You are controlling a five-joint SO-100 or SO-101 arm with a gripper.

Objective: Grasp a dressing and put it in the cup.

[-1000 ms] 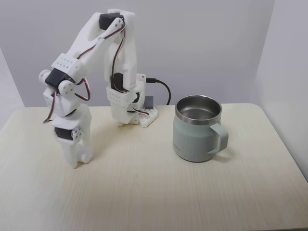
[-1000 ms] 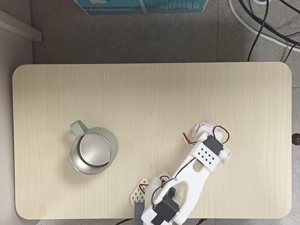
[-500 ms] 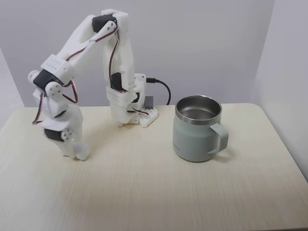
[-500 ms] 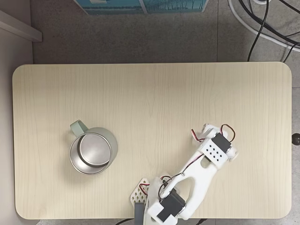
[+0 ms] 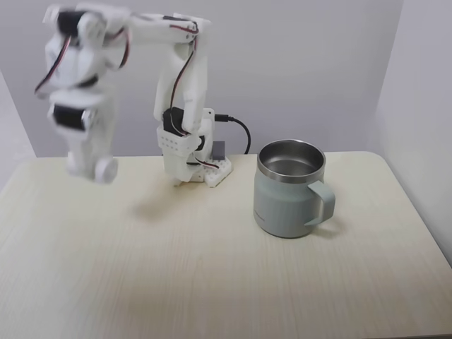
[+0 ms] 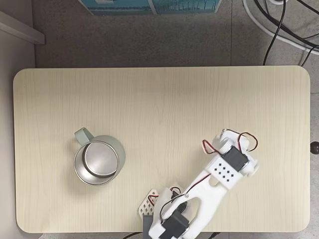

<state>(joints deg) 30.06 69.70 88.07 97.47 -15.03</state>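
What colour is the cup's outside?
Pale sage green, with a bare steel rim; the cup shows best in a fixed view from the side.

Lab or office: bare desk, floor cables, plain walls.

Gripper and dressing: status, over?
Gripper raised off table, blurred; white roll-like end at tip, grasp unconfirmed. Cup upright, apart from arm. Path to it clear.

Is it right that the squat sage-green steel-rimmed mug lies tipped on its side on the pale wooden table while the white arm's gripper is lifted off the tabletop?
Not quite. The squat sage-green mug stands upright on the pale wooden table, its open steel mouth facing up, as a fixed view shows. The rest holds: the white arm's gripper is lifted off the tabletop.
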